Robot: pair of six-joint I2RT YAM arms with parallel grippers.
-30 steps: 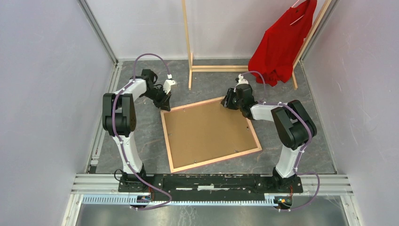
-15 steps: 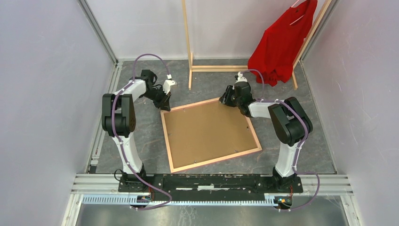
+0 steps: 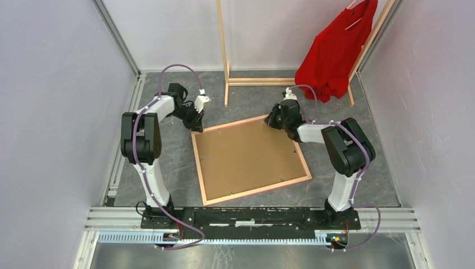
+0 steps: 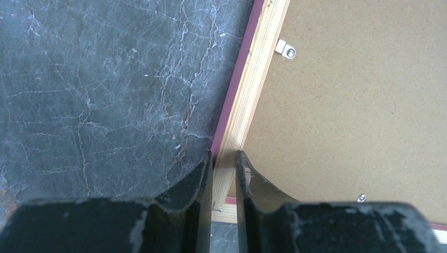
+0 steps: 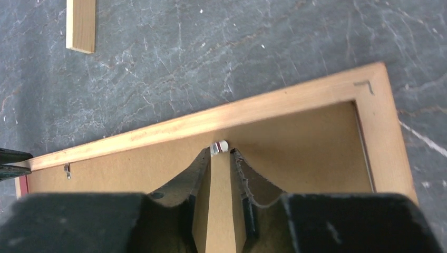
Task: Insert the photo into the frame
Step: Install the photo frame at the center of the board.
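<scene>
Top external view: large rectangular picture frame (image 3: 252, 157) with light wood edges lies face down and flat on the dark grey marbled table (image 3: 252, 98), brown board backing up, turned slightly askew. Left gripper (image 3: 194, 122) sits at the frame's far left corner; right gripper (image 3: 273, 119) is at the far edge, near the right corner.

Left wrist view: black fingers (image 4: 203, 179) narrow, straddling the wood rail beside the corner, one against the pink outer side, the other on the board side, clamped on the rail.

Right wrist view: fingers (image 5: 197, 168) narrow, tips on the board at the inner face of the far rail, either side of a small silver retaining clip (image 5: 219, 146); cannot tell if the clip is pinched.

Behind: bare-wood rack (image 3: 224, 45), red garment (image 3: 336, 50) hanging on it
</scene>
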